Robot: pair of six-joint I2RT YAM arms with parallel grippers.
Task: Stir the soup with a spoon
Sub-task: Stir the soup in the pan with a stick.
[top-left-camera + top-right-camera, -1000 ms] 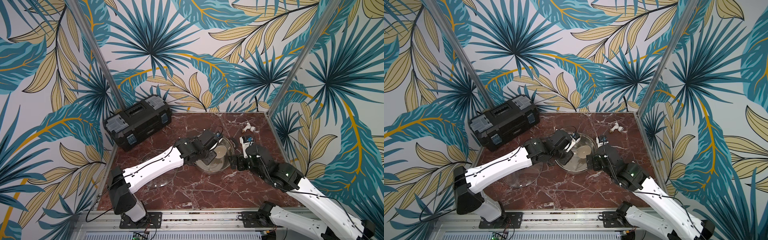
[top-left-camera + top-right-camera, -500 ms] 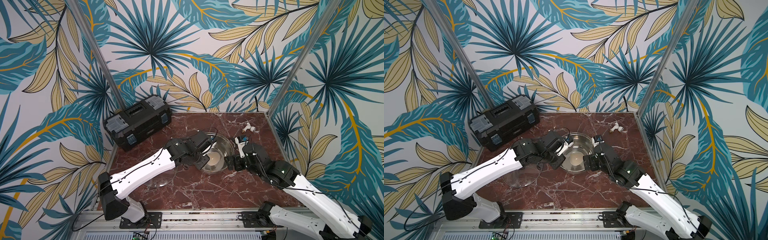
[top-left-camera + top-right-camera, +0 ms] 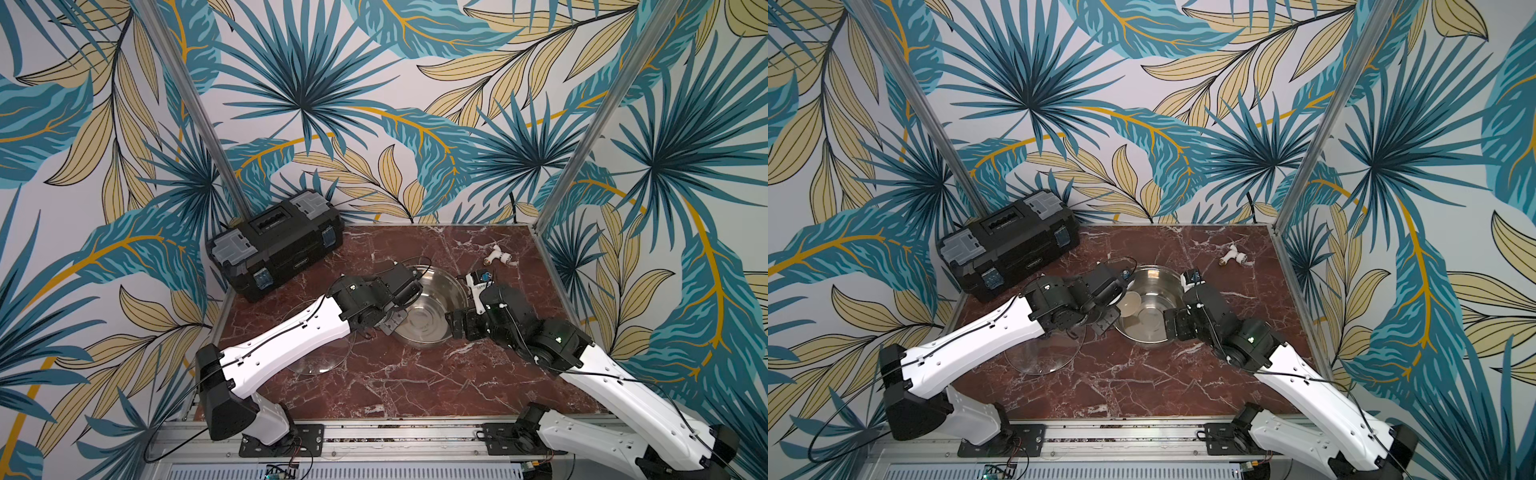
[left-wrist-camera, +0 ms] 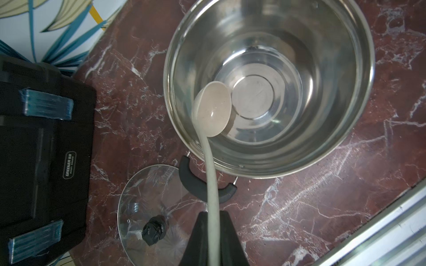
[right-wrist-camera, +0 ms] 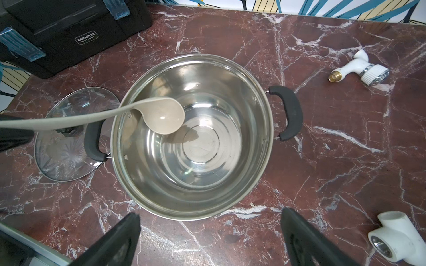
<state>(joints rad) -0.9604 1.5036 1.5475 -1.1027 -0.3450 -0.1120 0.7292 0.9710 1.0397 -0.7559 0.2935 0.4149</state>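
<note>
Left wrist view: got left gripper (image 4: 213, 213) clamped tight on the handle of the spoon (image 4: 212, 110). Seeing spoon bowl inside the pot (image 4: 341, 96), low by the wall nearest that gripper, just beside the centre disc of the floor. Can't tell whether it touches the floor. Seeing only bare shiny steel in there. Also seeing glass lid (image 4: 138, 191) flat on the table (image 4: 322, 195), knob up, edge just beside the pot's black handle (image 4: 192, 183). Black toolbox (image 4: 46, 138) beyond the lid.

Right wrist view: got right gripper (image 5: 211, 211) with jaws spread wide, gripping nothing, pot rim showing between them. Looking down into the pot: spoon handle crossing the rim above the lid-side handle, bowl hanging inside near that wall. Seeing white tap fitting (image 5: 359, 69) with brass thread well apart from the pot on the far side, and white T-fitting (image 5: 396, 239) nearer the gripper.

Both top views: seeing pot (image 3: 436, 299) mid-table between the two arms, wrists close on either side. In a top view, spoon bowl (image 3: 1128, 302) inside at the left-arm side. Fingertips of both grippers hidden under the wrists here. Toolbox (image 3: 274, 245) in the far left corner, lid (image 3: 1038, 353) partly under the left forearm, tap fitting (image 3: 500, 258) far right.
</note>
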